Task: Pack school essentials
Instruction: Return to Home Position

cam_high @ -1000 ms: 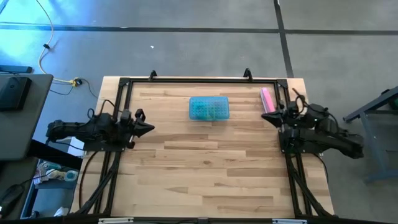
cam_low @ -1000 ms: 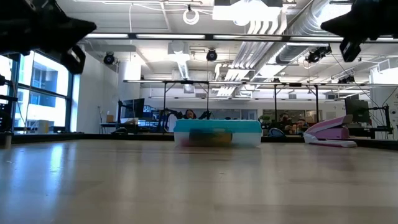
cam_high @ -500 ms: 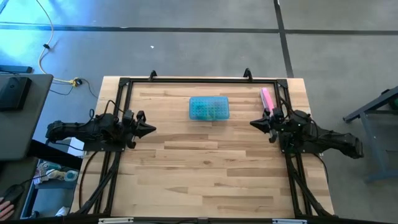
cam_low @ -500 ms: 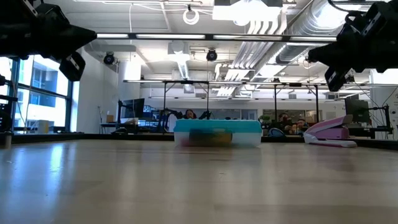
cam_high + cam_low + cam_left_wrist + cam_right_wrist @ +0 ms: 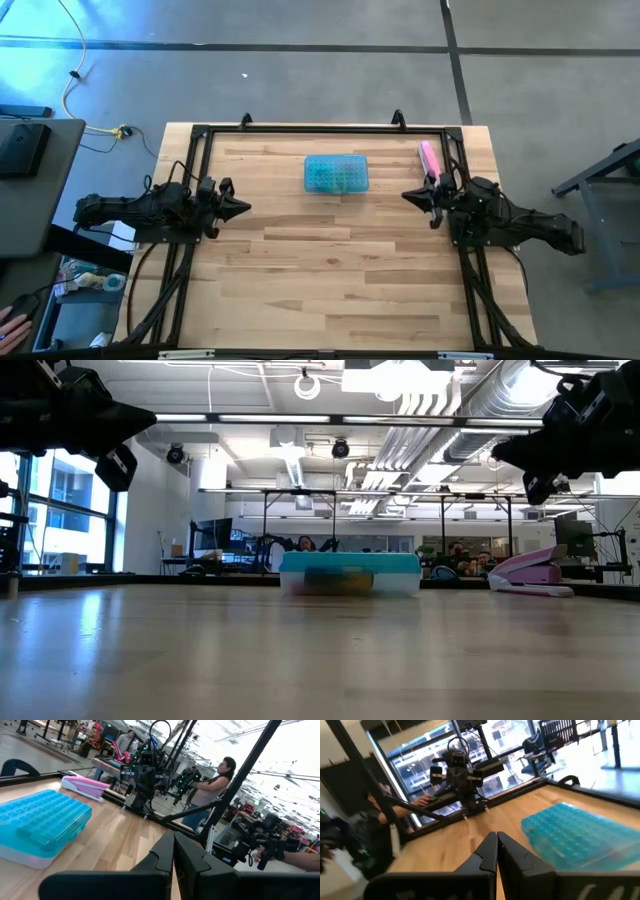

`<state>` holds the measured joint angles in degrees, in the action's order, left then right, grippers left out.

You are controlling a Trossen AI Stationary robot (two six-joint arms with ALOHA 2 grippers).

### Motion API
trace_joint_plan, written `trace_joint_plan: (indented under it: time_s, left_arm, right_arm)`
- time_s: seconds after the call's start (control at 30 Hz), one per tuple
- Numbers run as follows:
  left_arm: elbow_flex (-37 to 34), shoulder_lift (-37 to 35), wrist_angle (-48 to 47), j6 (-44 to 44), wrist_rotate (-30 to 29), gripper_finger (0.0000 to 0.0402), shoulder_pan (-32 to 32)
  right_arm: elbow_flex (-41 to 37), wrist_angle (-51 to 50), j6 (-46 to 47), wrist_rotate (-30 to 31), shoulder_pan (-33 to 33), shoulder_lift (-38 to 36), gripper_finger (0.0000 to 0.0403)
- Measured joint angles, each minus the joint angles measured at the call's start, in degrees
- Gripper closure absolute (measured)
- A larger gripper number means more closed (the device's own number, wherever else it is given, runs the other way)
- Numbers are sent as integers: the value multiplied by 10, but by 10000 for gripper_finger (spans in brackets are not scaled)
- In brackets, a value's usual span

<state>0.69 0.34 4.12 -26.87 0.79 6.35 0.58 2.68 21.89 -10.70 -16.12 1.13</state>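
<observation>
One wooden table (image 5: 330,270) is seen filling the middle of the high view, framed by a black rail. Two dark arms are counted. The left gripper (image 5: 240,208) is held above the table's left edge and the right gripper (image 5: 410,197) above its right edge. Both point inward, and each is pressed closed with nothing held, as shown in the wrist views. One clear plastic box (image 5: 336,173) with a dimpled blue lid is found at upper centre, lid down. One pink stapler lies at upper right, well apart from it. The school essentials (image 5: 338,582) are made out only as a dark blur through the box wall in the low view. They cannot be told apart or counted.
</observation>
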Motion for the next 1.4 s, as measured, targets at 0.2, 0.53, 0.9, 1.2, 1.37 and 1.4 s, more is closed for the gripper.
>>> trace_joint_plan:
  time_s: [0.2, 0.53, 0.9, 1.2, 1.37, 1.4]
  left_arm:
    - [0, 0, 0, 0, 0, 401, 0]
    - [0, 0, 0, 0, 0, 401, 0]
    - [0, 0, 0, 0, 0, 401, 0]
    - [0, 0, 0, 0, 0, 401, 0]
    - [0, 0, 0, 0, 0, 401, 0]
    - [0, 0, 0, 0, 0, 401, 0]
  right_arm:
    - [0, -2, -30, 7, 0, 0, 403]
    - [0, -1, 38, 7, 0, 0, 403]
    - [-1, -1, 36, 7, 0, 0, 403]
    - [-1, -1, 36, 7, 0, 0, 403]
    - [-1, -1, 36, 7, 0, 0, 403]
    - [-1, -1, 36, 7, 0, 0, 403]
